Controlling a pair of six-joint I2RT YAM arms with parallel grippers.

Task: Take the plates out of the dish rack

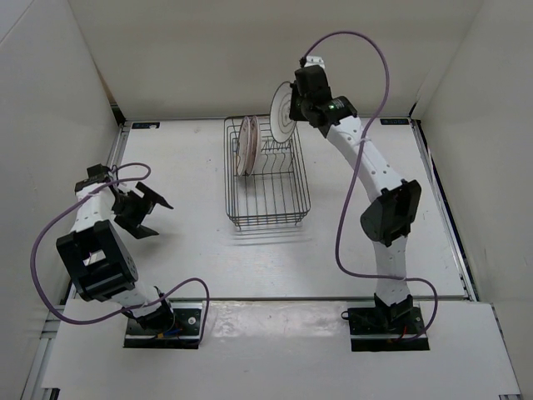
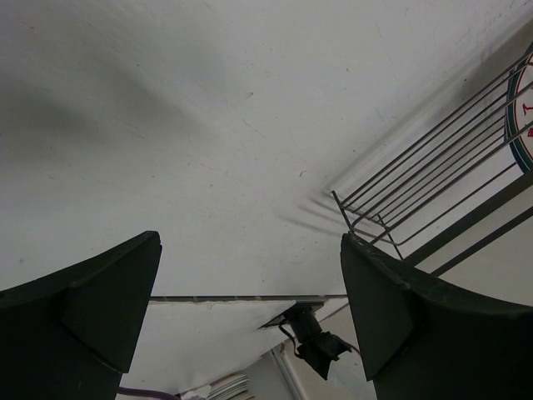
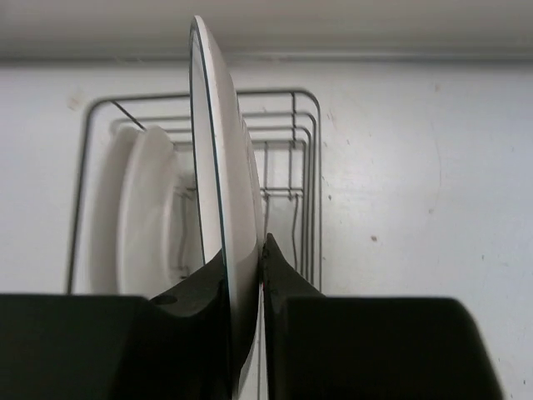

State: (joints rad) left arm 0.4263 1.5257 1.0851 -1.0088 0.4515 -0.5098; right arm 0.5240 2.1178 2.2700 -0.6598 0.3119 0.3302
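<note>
White-shelled left arm (image 1: pixel 96 254) and right arm (image 1: pixel 371 162): black joint housings, black rectangular base plates (image 1: pixel 391 329). Purple sheathed cable (image 1: pixel 388 75) looped off right arm; matching purple cable (image 1: pixel 34 250) off left. Green indicator light (image 1: pixel 333 106) glowed at right wrist. Left gripper (image 2: pixel 250 317): matte black wedge-shaped fingers (image 2: pixel 100 317).

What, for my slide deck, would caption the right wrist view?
Right gripper grips a white plate edge-on over the dish rack, other plates inside it.
</note>
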